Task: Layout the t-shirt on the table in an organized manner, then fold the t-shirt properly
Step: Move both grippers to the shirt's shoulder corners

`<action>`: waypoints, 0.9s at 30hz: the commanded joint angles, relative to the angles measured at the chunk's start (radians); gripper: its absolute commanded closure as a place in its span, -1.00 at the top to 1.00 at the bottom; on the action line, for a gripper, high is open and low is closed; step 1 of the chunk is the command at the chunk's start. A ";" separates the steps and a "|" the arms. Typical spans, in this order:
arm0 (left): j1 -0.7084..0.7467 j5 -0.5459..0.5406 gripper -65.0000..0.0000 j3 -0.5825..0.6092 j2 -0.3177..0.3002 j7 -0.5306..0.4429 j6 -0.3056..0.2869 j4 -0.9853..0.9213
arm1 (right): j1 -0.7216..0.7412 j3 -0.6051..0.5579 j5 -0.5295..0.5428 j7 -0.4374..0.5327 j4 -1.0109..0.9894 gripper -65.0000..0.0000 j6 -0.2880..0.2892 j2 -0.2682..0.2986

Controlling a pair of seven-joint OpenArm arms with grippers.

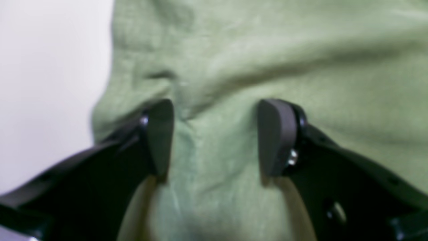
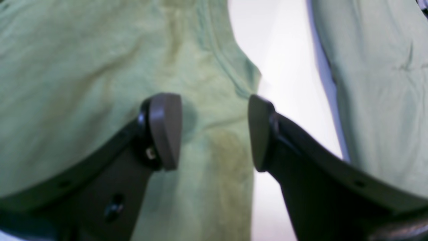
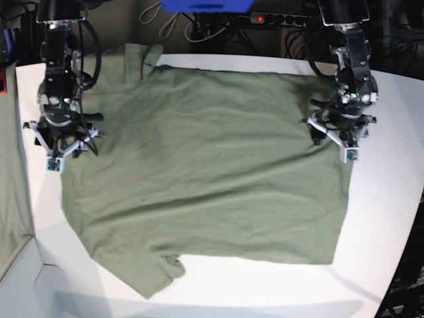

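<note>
Green t-shirt (image 3: pixel 205 172) lies spread on the white table (image 3: pixel 391 199), wrist views blurred. Left gripper (image 1: pixel 215 137) and right gripper (image 2: pixel 215 132) stand with jaws apart, gripping nothing, over opposite shirt edges. Cables (image 3: pixel 218 26) clutter behind.

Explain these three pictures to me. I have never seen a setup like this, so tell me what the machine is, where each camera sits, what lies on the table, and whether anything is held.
This is a robot with two arms. One picture looks down from overhead; the other two come from cameras on the wrists, looking past each claw. A green t-shirt lies spread nearly flat on a white table. The left gripper is at one edge of the shirt and the right gripper at the opposite edge. In the close views both claws are open, pads apart, with cloth between or under them. Nothing is clamped or lifted yet.
</note>
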 commanded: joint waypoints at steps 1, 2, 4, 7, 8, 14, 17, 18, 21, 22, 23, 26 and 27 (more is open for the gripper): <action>-0.005 0.021 0.18 -0.002 -0.007 0.019 0.009 0.014 | 0.004 0.005 -0.005 0.022 0.024 0.00 -0.007 0.011; -0.005 0.021 0.18 -0.002 -0.007 0.019 0.009 0.017 | 0.003 0.005 -0.005 0.022 0.024 0.00 -0.007 0.011; -0.002 0.021 0.18 -0.002 -0.007 0.019 0.009 0.041 | 0.001 0.005 -0.005 0.022 0.025 0.00 -0.007 0.011; 0.007 0.019 0.18 0.000 -0.002 0.021 0.009 0.123 | 0.001 0.005 -0.005 0.028 0.025 0.00 -0.009 0.011; 0.015 0.019 0.18 0.000 0.009 0.022 0.009 0.152 | 0.001 0.006 -0.005 0.028 0.025 0.00 -0.009 0.011; 0.091 0.019 0.18 -0.002 0.029 0.024 0.009 0.344 | 0.003 0.089 -0.003 0.030 0.025 0.00 -0.009 -0.033; 0.162 0.019 0.19 -0.003 0.027 0.024 0.009 0.414 | -0.001 0.109 -0.003 0.030 0.025 0.00 -0.009 -0.037; 0.190 0.019 0.19 -0.006 0.023 0.024 0.009 0.428 | -0.004 0.112 -0.003 0.030 0.025 0.00 -0.009 -0.037; 0.265 0.019 0.19 -0.071 0.021 0.013 -0.011 0.439 | -0.043 0.112 -0.003 0.031 0.025 0.00 -0.009 -0.037; 0.277 0.019 0.19 -0.091 0.021 0.013 -0.041 0.436 | -0.051 0.112 -0.003 0.033 0.027 0.00 -0.009 -0.037; 0.286 0.019 0.18 -0.114 0.021 0.013 -0.077 0.436 | -0.059 0.112 -0.003 0.040 0.027 0.00 -0.009 -0.037; 0.294 0.019 0.18 -0.214 0.032 0.015 -0.215 0.410 | -0.097 0.112 -0.002 0.083 0.025 0.00 -0.009 -0.040; 0.289 0.019 0.18 -0.250 0.046 0.015 -0.248 0.396 | -0.109 0.112 -0.002 0.102 0.022 0.00 -0.009 -0.053</action>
